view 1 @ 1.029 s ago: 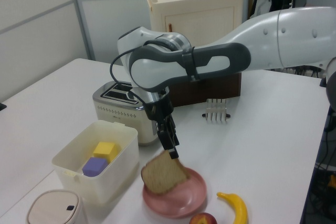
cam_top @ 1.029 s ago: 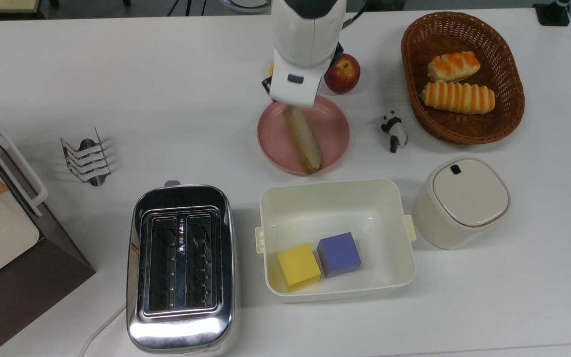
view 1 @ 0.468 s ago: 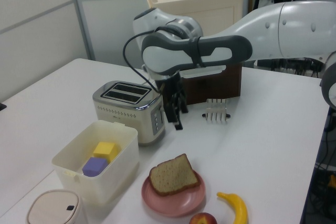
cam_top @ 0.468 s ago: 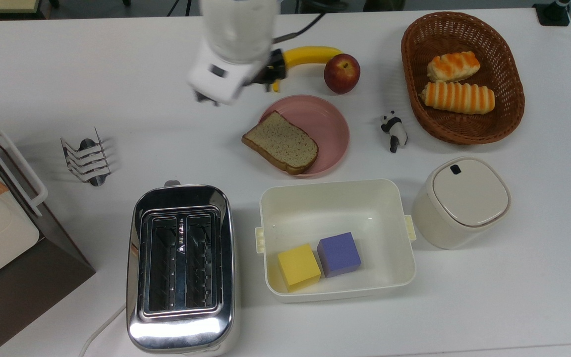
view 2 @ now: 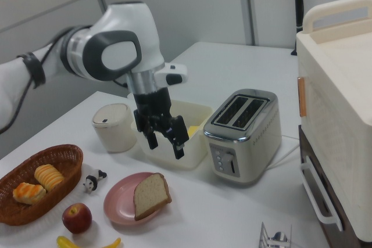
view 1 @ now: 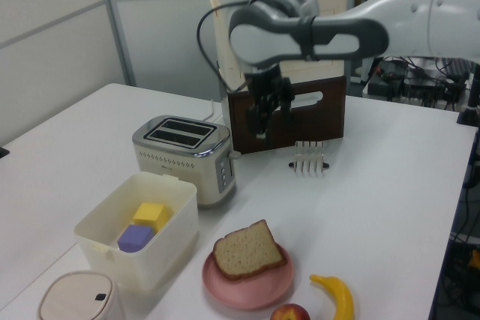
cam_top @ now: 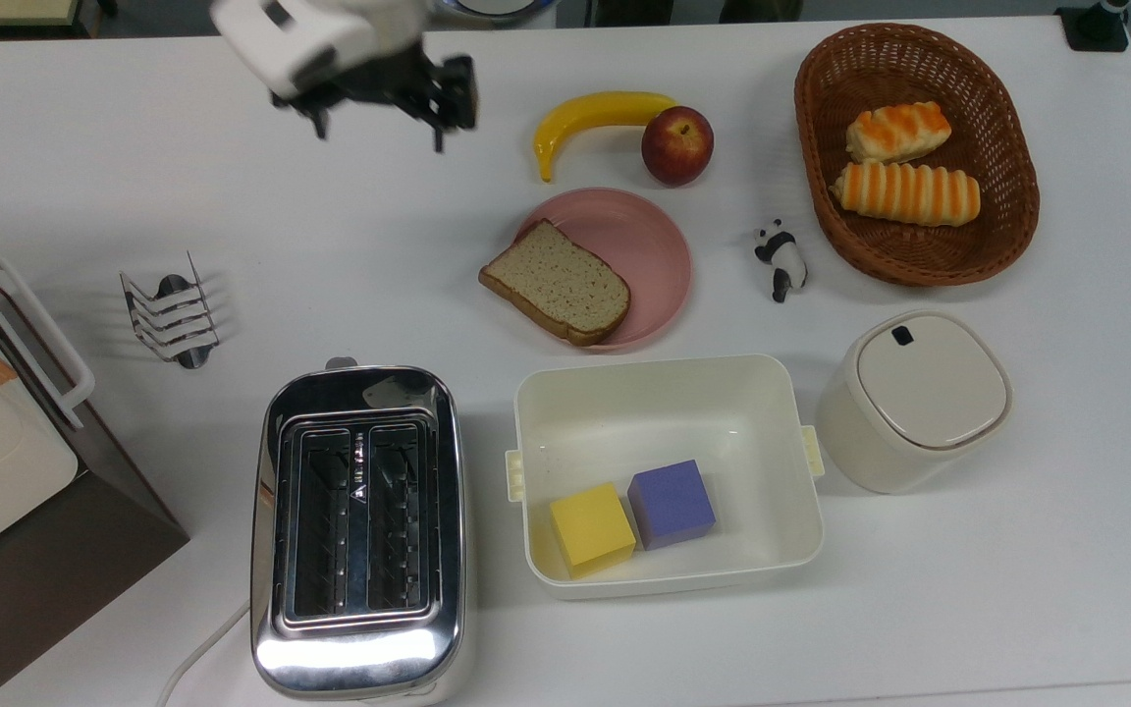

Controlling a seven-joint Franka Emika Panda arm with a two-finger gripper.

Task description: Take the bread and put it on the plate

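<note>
The bread [cam_top: 556, 283] lies flat on the pink plate [cam_top: 659, 245], its square end hanging over the rim on the top view's left. The left view shows the bread [view 1: 247, 251] resting on the plate [view 1: 251, 294] near the front table edge. In the right view the bread [view 2: 152, 194] covers the right half of the plate [view 2: 119, 206]. My gripper [cam_top: 379, 128] hangs high above the table, well off to the top view's left of the plate. It is open and empty, as the right view's gripper [view 2: 165, 145] and the left view's gripper [view 1: 268, 118] also show.
A chrome toaster [cam_top: 359, 530] and a cream tub [cam_top: 669, 378] holding a yellow and a purple cube stand in front. A banana [cam_top: 595, 113], apple [cam_top: 676, 145], panda figure [cam_top: 780, 257], roll basket [cam_top: 919, 270], lidded canister [cam_top: 919, 398] and toast rack [cam_top: 173, 314] surround the plate.
The gripper let go of the bread, which dropped from standing on edge to lying flat on the plate. The arm then rose and swung away to the top view's left.
</note>
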